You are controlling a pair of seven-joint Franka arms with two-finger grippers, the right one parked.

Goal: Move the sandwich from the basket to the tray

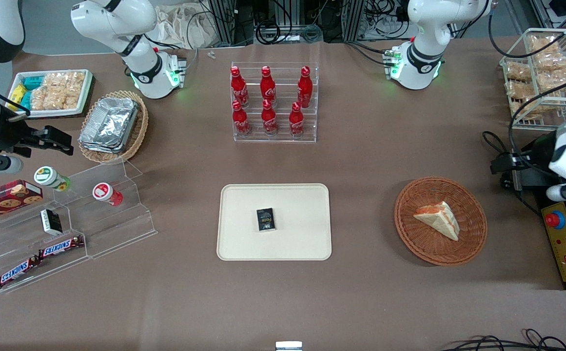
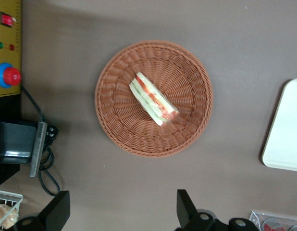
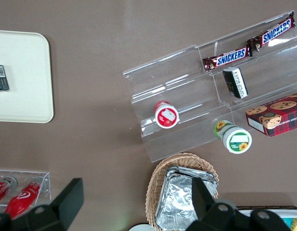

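brown table [image 1: 370, 161] | sandwich [image 1: 439, 219] lies in the round wicker basket [image 1: 409, 229], toward the working arm's end | cream tray [image 1: 243, 243] well apart, mid-table, holding a small black packet [image 1: 265, 219] | gripper [image 2: 122, 209] hangs high above table beside basket, fingers [image 2: 184, 207] spread apart, holding nothing | cola bottles [image 1: 269, 100] in clear rack farther from camera than tray

Counted on the tabletop: 6 bottles [image 1: 268, 87], 2 Snickers bars [image 1: 61, 247], 2 lidded cups [image 1: 51, 178], 1 cookie box [image 1: 5, 197], 1 foil-tray basket [image 1: 139, 131]. 1 sandwich [image 1: 439, 219] is seen in 1 round basket [image 1: 409, 229]. 1 tray [image 1: 243, 234] is noted w/ 1 black pkt [image 1: 265, 219] on it. 1 claw [image 2: 122, 197] is seen, spread wide, held above the tabletop near the round basket.
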